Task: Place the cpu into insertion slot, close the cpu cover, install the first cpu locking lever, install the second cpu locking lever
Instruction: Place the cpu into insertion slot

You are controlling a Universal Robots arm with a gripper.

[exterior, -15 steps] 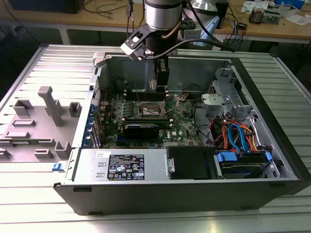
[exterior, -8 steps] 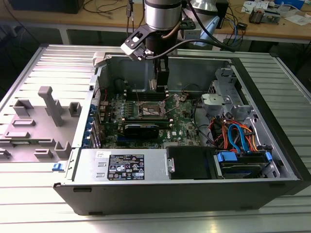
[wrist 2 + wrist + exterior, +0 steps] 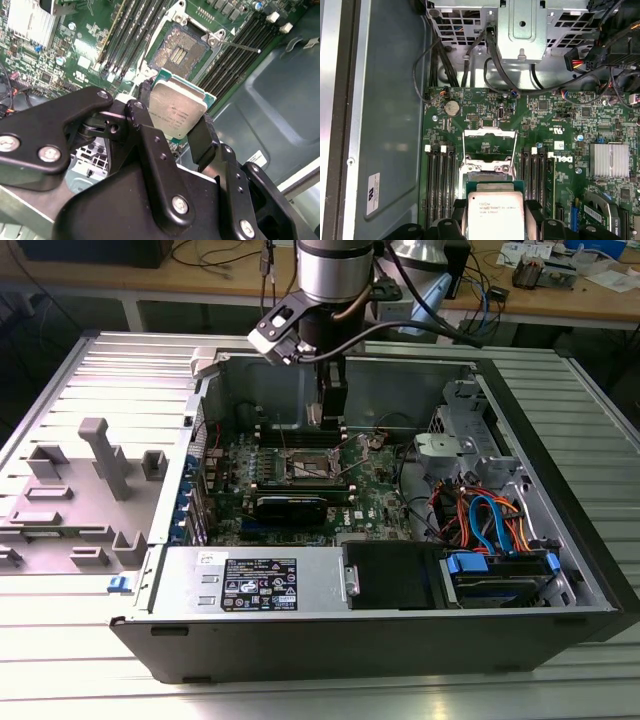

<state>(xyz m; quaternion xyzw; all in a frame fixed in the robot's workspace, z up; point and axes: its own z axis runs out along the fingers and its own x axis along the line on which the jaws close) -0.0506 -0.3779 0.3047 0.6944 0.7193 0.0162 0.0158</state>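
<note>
Currently on step one: the chip is carried, not seated.

- Exterior view: the arm comes down from the upper centre of the frame into the open computer case. The gripper hangs over the green circuit board, just above the insertion slot at centre frame.
- Second wrist view: the two black fingers are clamped on opposite edges of the cpu, silver top facing the camera. The chip is clear of the board and touches nothing but the fingers.
- The insertion slot lies open beyond the chip, its contact field bare, with nothing in it. Memory slots flank it on both sides.
- A thin metal rod juts out beside the socket. It is probably a locking lever, and it is unlatched.
- First wrist view: the cpu cover stands flipped back from the socket, on the side toward the drive cage. The cpu overlaps the socket's near edge.

Judgement: cover and both levers are not yet done, so the task is at an early stage. Seating calls for the chip to be level, its edges square to the socket rim, and centred over the opening before the fingers part. A tilted or offset drop risks the contact field. Whether the chip's corner mark matches the socket I cannot tell. The raised cover and the rod stand near the descent path, so clearance on that side matters.
</note>
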